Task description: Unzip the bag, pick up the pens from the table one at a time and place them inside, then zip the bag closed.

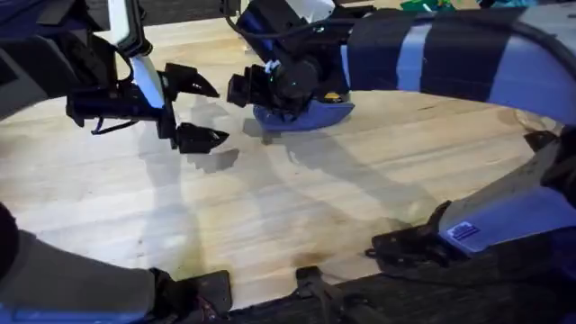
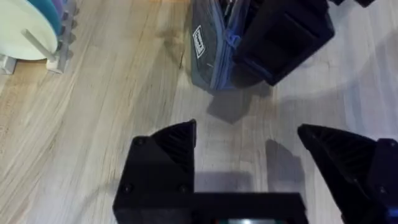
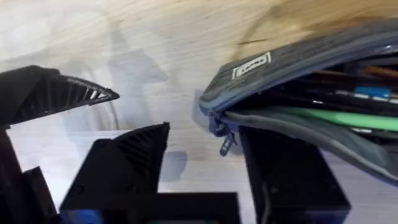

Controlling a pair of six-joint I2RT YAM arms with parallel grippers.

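Light-wood plank tabletop (image 1: 270, 207): unzipped blue-grey pouch (image 3: 298, 62) holding green pen (image 3: 323, 117); left gripper (image 1: 193, 110) fingers spread, right gripper (image 3: 205, 162) fingers closing at pouch.

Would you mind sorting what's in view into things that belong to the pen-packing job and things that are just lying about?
Part of the job:
bag, unzipped
green pen, inside the bag
table
left gripper, open
right gripper

Just lying about:
rack with plates
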